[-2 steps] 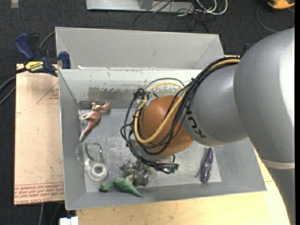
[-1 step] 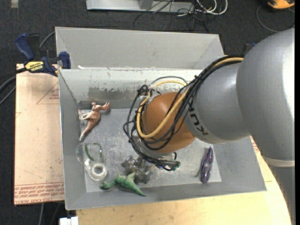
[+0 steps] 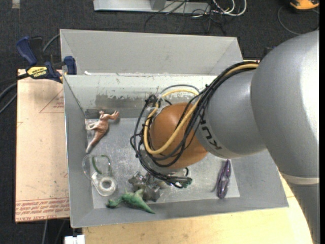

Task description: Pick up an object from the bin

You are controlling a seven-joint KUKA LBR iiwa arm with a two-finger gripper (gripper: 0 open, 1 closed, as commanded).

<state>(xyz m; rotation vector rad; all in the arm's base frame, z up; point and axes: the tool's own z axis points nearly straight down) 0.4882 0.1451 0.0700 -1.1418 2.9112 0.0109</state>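
Camera view showed the grey metal bin (image 3: 152, 93) with the arm reaching in from the right, its rounded orange wrist cover (image 3: 170, 131) and looped black and yellow cables (image 3: 139, 136) hanging over the middle of the floor. Below them the dark end effector (image 3: 147, 183) sat low near the front wall, probably at or just above the bin floor. Whether it was open or closed could not be told, because the cover and cables hid most of it, and nothing could be seen gripped in it. Nearest to it lay a small green plastic toy dinosaur (image 3: 131, 201), just beside it towards the front left and flat on the floor. A clear plastic ring (image 3: 105, 185) lay a little further left. A tan toy dinosaur (image 3: 101, 127) rested against the left wall, well apart from the end effector. A slim purple plastic piece (image 3: 223, 179) lay on the right side of the floor. As a judgement, the task was in its early part: the end effector was down among the things, but no grasp showed, and every loose thing lay on the floor. Closing on one thing, most likely the green dinosaur, and lifting it clear of the bin were not yet done.
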